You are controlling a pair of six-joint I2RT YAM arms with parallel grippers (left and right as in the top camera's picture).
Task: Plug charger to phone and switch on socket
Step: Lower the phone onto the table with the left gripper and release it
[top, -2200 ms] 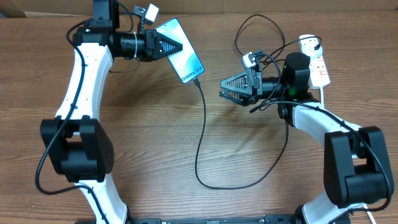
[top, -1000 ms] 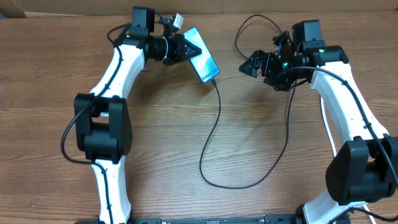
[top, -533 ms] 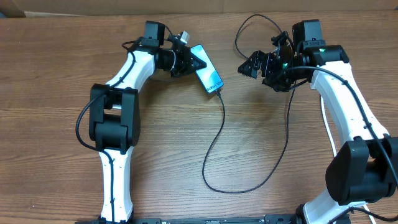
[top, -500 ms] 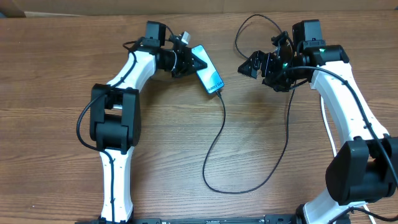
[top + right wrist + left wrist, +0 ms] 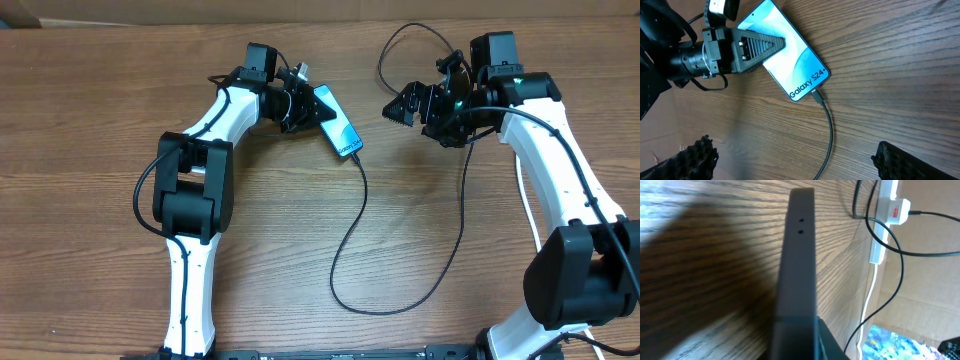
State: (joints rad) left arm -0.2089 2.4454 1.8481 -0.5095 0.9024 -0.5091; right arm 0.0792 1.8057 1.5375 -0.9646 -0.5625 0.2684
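Observation:
The phone [image 5: 338,122], screen up with "Galaxy S24+" near its lower short edge, is gripped at its left long edge by my left gripper [image 5: 318,110]. In the right wrist view the phone [image 5: 790,60] lies between the left gripper's fingers [image 5: 757,46]. The charger's thin black cable [image 5: 352,225] has its connector [image 5: 816,95] in the phone's lower edge and loops down and right across the table. My right gripper [image 5: 403,106] is open and empty, hovering right of the phone; its fingertips [image 5: 695,156] are wide apart. The socket [image 5: 891,211] shows only in the left wrist view.
The cable's far loop [image 5: 400,40] curls at the back by the right arm. The socket's thick white cord [image 5: 875,280] runs along the table edge beside a cardboard wall [image 5: 925,280]. The right arm covers the socket in the overhead view.
My left gripper has carried the phone to the right and a little nearer, dragging the cable with it. The right arm swung sideways and has held still for the last second.

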